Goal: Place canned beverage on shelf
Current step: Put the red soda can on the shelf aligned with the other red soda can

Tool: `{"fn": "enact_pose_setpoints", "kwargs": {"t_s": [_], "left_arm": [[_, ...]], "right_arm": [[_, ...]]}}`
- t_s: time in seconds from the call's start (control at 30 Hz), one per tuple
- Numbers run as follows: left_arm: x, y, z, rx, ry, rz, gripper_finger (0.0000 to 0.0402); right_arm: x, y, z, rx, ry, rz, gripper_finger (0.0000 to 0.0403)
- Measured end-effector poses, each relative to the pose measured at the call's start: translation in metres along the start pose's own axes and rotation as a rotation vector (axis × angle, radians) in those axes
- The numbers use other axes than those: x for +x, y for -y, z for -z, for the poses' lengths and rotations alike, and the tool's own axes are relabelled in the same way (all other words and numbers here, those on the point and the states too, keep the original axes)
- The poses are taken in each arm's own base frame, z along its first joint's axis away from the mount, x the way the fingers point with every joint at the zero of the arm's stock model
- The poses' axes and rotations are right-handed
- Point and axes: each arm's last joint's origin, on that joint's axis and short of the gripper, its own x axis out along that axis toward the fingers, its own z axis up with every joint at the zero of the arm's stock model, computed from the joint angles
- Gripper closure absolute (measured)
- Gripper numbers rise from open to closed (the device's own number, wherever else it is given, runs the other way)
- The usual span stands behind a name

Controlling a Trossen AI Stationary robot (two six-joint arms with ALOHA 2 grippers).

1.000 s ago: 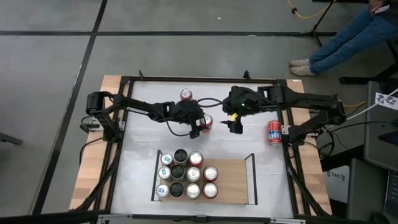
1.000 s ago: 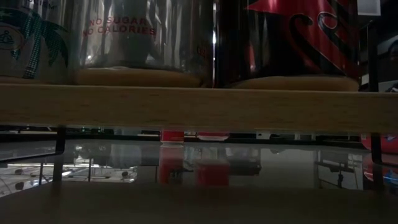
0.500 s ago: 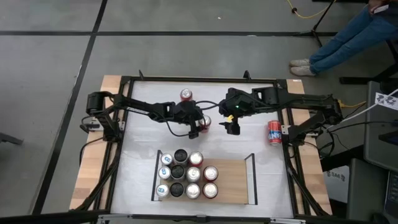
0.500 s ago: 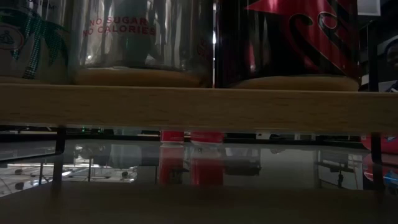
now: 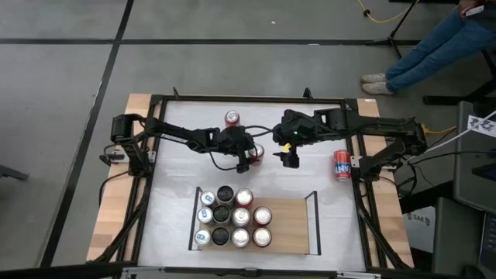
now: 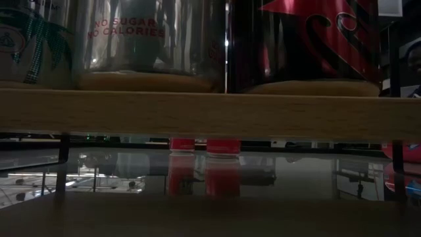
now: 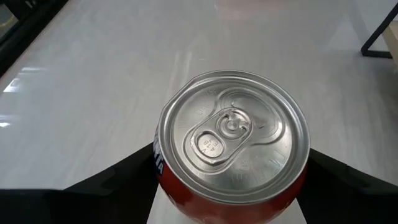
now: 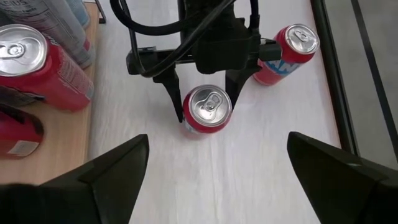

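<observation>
An upright red can point(image 5: 259, 152) stands at the table's middle, between the fingers of my left gripper point(image 5: 253, 157), which is shut on it. The left wrist view looks down on its silver top point(image 7: 231, 134). My right gripper point(image 5: 290, 160) hangs open just to the can's right and above it, with nothing between its fingers point(image 8: 118, 168). Toward the near edge the light-wood shelf point(image 5: 291, 225) stands on the table. Several cans point(image 5: 231, 217) stand upright on its left half. My left gripper pinches the red can's side wall point(image 7: 160, 168) just under the rim, one finger point(image 8: 175, 99) on each side. The fingers slant down at it from the table's left. The can is upright, with its base point(image 6: 223, 150) on the table.
A second red can point(image 5: 232, 118) stands farther back, behind my left arm. A red and blue can point(image 5: 342, 164) lies on its side by the table's right rail. The shelf's right half is bare wood between its black rails point(image 5: 314, 221). A person's legs point(image 5: 434, 46) show beyond the far right corner.
The red can in my left gripper has sunk a little. In the low view its base comes down until it meets its reflection on the table.
</observation>
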Motion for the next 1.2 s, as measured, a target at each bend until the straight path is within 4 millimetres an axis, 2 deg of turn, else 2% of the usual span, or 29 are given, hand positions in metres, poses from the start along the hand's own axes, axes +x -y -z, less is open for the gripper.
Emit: {"fn": "enact_pose_setpoints", "kwargs": {"t_s": [0.4,0.87,1.2], "left_arm": [[0.0,0.0003,-0.0011,-0.05,0.013,0.011,0.0088],[-0.0003,0.0018,-0.0021,-0.066,0.022,0.059,0.0011],[-0.0042,0.0019,-0.0047,-0.076,0.03,0.062,0.0012]], "right_arm": [[0.0,0.0,0.0,0.0,0.0,0.002,0.0031],[-0.0001,0.0001,0.0,-0.001,0.0,0.002,0.0031],[-0.0001,0.0001,0.0,-0.001,0.0,0.002,0.0031]]}}
